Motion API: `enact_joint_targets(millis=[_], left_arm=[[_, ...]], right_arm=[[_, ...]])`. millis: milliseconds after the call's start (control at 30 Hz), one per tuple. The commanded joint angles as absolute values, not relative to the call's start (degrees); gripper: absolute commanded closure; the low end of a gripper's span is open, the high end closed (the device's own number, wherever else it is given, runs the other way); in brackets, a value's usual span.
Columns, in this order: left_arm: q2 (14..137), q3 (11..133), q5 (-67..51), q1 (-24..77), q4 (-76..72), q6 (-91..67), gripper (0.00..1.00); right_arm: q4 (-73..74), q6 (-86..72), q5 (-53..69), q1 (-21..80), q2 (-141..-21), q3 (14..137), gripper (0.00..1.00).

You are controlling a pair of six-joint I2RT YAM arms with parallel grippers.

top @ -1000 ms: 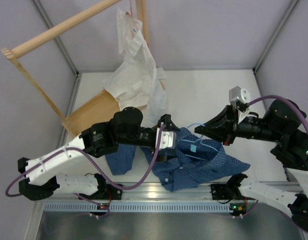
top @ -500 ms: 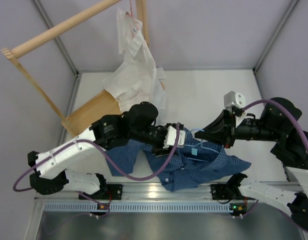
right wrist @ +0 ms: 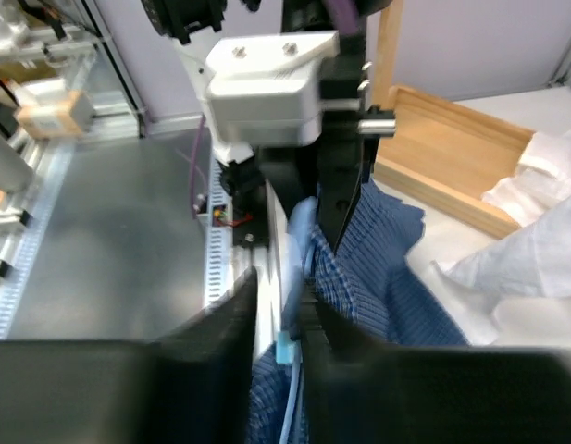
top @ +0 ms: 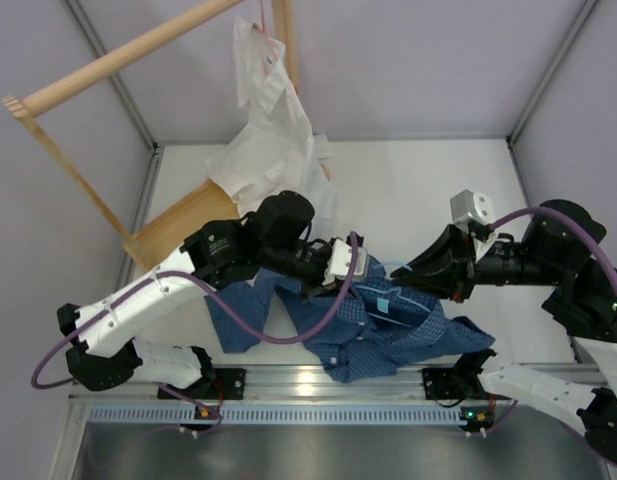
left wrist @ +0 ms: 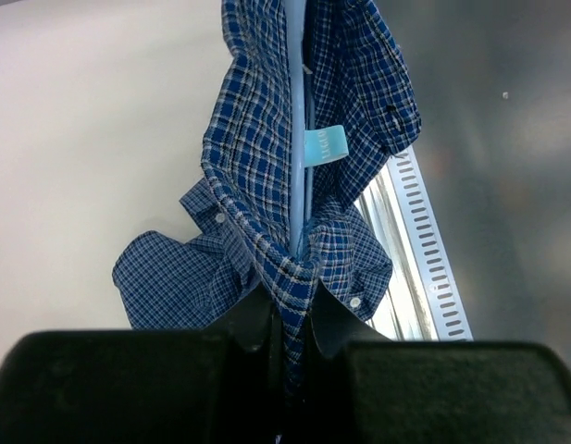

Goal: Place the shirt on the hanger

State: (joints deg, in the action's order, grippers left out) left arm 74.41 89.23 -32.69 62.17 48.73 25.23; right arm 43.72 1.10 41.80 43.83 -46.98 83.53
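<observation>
Top view: the shirt (top: 388,325) is bunched up at the near edge of the bench (top: 418,190), with the left hand (top: 356,285) and right hand (top: 403,272) both at the collar.

Left wrist: the left hand's pinched tight on collar fabric. The turquoise tag (left wrist: 324,146) is too small to read.

Right wrist: the right hand's opening around the hanger (right wrist: 301,236). Best bet is to hold the collar taut and ease the wire into a shoulder slowly.
</observation>
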Motion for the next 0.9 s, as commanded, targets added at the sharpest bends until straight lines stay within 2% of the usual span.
enact_joint_targets(millis=[0,33,100,200,267,300,400,533,667,867], left_arm=[[71.9,91.3,-43.5,57.5,47.6,26.3,1.00],[71.6,91.1,-44.3,56.6,47.6,26.2,1.00],[71.1,90.8,-45.3,55.2,48.2,26.4,1.00],[70.7,91.0,-46.5,54.9,49.7,27.4,1.00],[70.4,91.0,-47.2,54.8,50.5,28.0,1.00],[70.4,91.1,-47.4,54.9,50.9,28.7,1.00],[70.3,91.6,-49.0,54.9,52.5,29.7,1.00],[69.6,91.8,-50.2,54.9,52.9,30.1,1.00],[68.6,92.3,-49.7,54.8,53.3,30.1,1.00],[69.1,95.0,-48.9,53.7,57.6,30.6,1.00]], right_arm=[[41.7,1.7,40.7,44.4,-44.9,82.1,0.70],[41.8,1.6,39.4,44.4,-44.3,81.6,0.59],[45.1,2.8,34.8,44.4,-42.2,81.4,0.55],[51.3,4.2,27.5,44.4,-38.5,81.0,0.57],[54.9,5.3,26.0,44.4,-36.1,79.9,0.56],[55.9,5.9,26.1,44.5,-35.7,79.5,0.52],[59.8,7.2,27.0,44.4,-35.6,79.1,0.49],[60.7,7.1,26.7,44.9,-35.1,77.4,0.49],[61.9,7.8,32.8,45.3,-34.5,74.3,0.49],[64.1,6.9,32.4,45.8,-31.3,72.1,0.51]])
